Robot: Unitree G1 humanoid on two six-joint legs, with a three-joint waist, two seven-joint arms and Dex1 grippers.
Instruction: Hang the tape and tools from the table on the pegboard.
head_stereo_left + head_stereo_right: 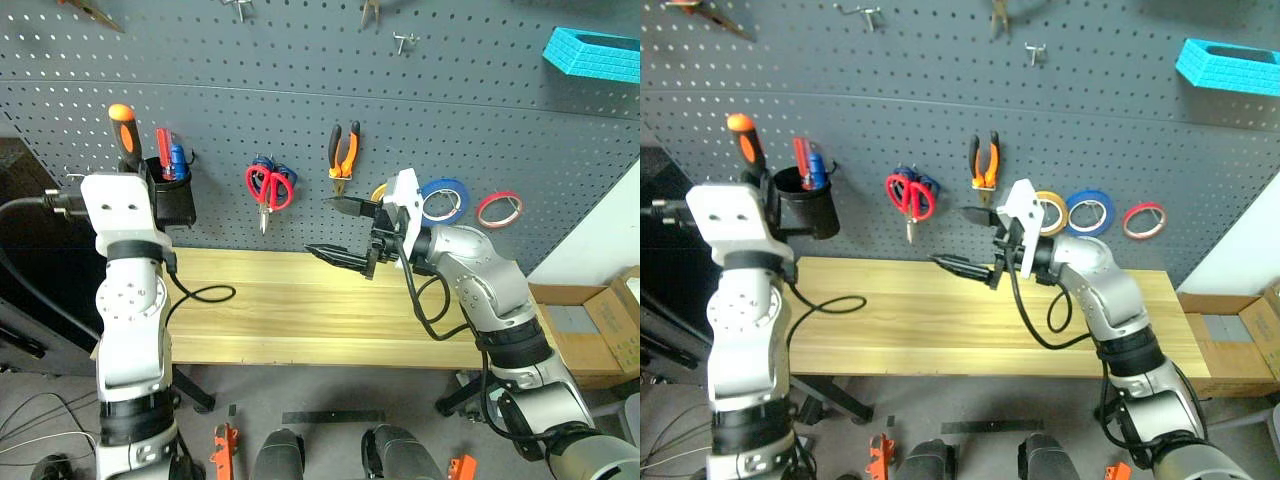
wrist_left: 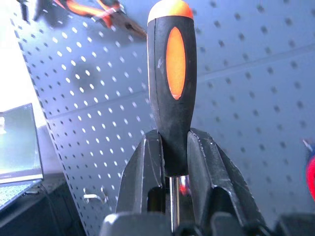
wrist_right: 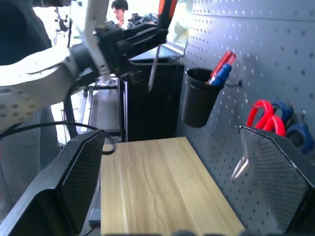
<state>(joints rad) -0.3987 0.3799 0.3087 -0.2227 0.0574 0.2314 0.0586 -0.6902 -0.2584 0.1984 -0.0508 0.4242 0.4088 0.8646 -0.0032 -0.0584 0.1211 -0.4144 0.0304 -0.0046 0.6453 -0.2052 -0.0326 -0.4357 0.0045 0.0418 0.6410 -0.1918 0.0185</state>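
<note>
Now my left gripper (image 1: 128, 165), jaws clamped on the upright screwdriver (image 1: 122, 135), has the black cup (image 1: 172, 198) at four o'clock, while my right gripper (image 1: 345, 232) gapes wide, empty.

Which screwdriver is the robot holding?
The orange-and-black screwdriver, clamped upright in the left pincer. The red and blue screwdrivers sit in the black cup.

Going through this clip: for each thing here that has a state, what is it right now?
left hand: shut on the screwdriver
screwdriver: held upright, handle up, beside the black cup
right hand: open, holding nothing
black cup: on the pegboard, red and blue screwdrivers inside
red-handled scissors: hung
pliers: hung
red tape: hung
table: no tools on it
</note>
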